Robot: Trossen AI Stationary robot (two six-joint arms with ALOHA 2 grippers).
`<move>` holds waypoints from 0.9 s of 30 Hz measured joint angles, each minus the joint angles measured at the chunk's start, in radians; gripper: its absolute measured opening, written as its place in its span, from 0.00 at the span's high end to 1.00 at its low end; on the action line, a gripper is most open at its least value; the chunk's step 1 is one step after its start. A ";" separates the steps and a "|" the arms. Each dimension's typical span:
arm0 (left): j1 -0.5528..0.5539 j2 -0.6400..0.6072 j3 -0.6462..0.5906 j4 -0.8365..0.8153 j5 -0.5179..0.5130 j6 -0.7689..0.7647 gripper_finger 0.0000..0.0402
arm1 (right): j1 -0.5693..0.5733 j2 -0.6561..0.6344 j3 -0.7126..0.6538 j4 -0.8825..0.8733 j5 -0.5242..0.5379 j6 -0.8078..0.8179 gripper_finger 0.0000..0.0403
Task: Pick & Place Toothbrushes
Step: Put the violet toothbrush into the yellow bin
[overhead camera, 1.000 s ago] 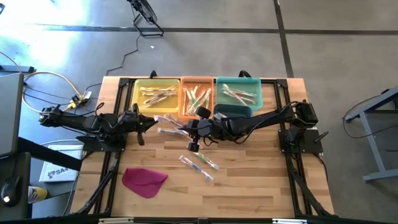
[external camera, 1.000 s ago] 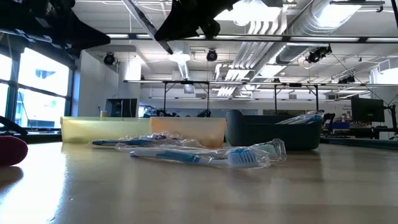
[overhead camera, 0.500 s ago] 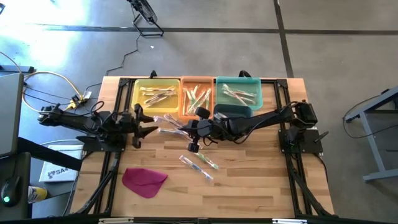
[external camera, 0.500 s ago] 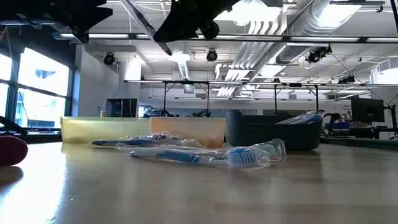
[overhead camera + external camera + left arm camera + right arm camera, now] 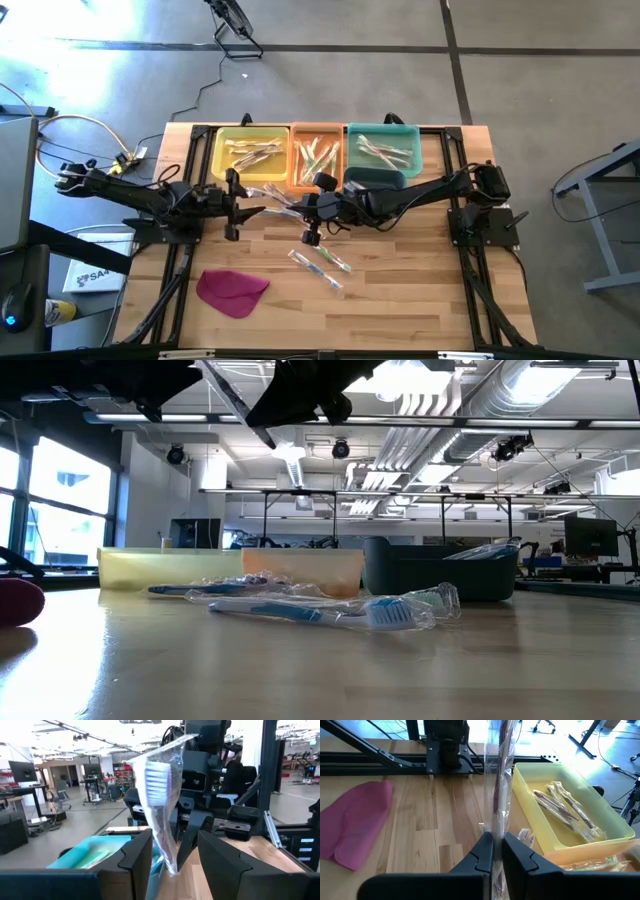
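Clear glossy wrapping is seen clamped between the fingers of the right gripper [image 5: 493, 851], closed on one wrapped toothbrush [image 5: 501, 780] that stands upright from the fingertips, over the wooden table [image 5: 400, 300] just in front of the orange bin [image 5: 317, 155]. The left gripper [image 5: 175, 851] is held facing it from the opposite side, fingers apart, with the brush head of the held toothbrush just beyond its tips; no contact can be confirmed. Only part of a label is made out, "SA" on a white sheet [image 5: 88, 277] beside the table; the rest is not readable. More toothbrushes [image 5: 320, 262] lie loose on the boards nearer than the right gripper; others fill the yellow bin [image 5: 250, 152], the orange bin and the teal bin [image 5: 384, 150] beyond it. A magenta cloth [image 5: 232, 291] lies well apart from both grippers.
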 joint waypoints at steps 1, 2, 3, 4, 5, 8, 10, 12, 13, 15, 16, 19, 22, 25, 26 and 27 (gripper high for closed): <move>0.000 0.015 0.000 0.015 0.000 0.004 0.62 | 0.000 0.000 0.000 0.000 0.000 0.000 0.97; 0.000 0.030 0.000 0.031 0.000 0.006 0.62 | 0.000 0.000 0.000 0.000 0.000 0.000 0.97; 0.000 0.044 0.000 0.045 0.000 0.007 0.62 | 0.000 0.000 0.000 0.000 -0.003 0.000 0.97; 0.000 0.056 0.000 0.063 0.000 0.007 0.62 | 0.000 0.000 0.000 0.000 -0.012 0.001 0.97; 0.000 0.068 0.000 0.083 0.000 0.007 0.62 | 0.000 0.000 0.000 0.000 -0.022 0.001 0.97; 0.000 0.097 0.000 0.129 0.000 0.007 0.62 | 0.000 0.000 0.000 0.000 -0.028 0.019 0.97; 0.000 0.109 0.000 0.151 0.000 0.007 0.62 | 0.000 0.000 0.000 0.000 -0.031 0.024 0.97; 0.000 0.115 0.000 0.161 0.000 0.015 0.62 | 0.000 0.000 0.000 0.000 -0.034 0.023 0.97; 0.000 0.115 0.000 0.161 0.000 0.018 0.62 | 0.000 0.000 0.000 -0.001 -0.043 0.023 0.97; 0.000 0.115 0.000 0.161 0.000 0.027 0.62 | 0.002 0.000 0.000 -0.002 -0.051 0.023 0.97; 0.000 0.115 0.000 0.161 0.000 0.030 0.62 | 0.003 0.000 0.000 -0.002 -0.050 0.023 0.97; 0.000 0.115 0.000 0.160 0.000 0.031 0.62 | 0.005 0.001 0.000 0.002 -0.035 0.023 0.97; 0.000 0.115 0.000 0.149 0.000 0.031 0.62 | 0.005 0.001 0.000 0.029 -0.036 0.014 0.97; 0.000 0.115 0.000 0.148 0.000 0.031 0.62 | 0.005 0.001 0.000 0.041 -0.086 0.001 0.97; 0.000 0.115 0.000 0.148 0.000 0.032 0.62 | 0.005 0.001 0.000 0.041 -0.100 0.000 0.97; 0.000 0.115 0.000 0.147 0.000 0.032 0.62 | 0.005 0.001 0.000 0.041 -0.106 0.001 0.97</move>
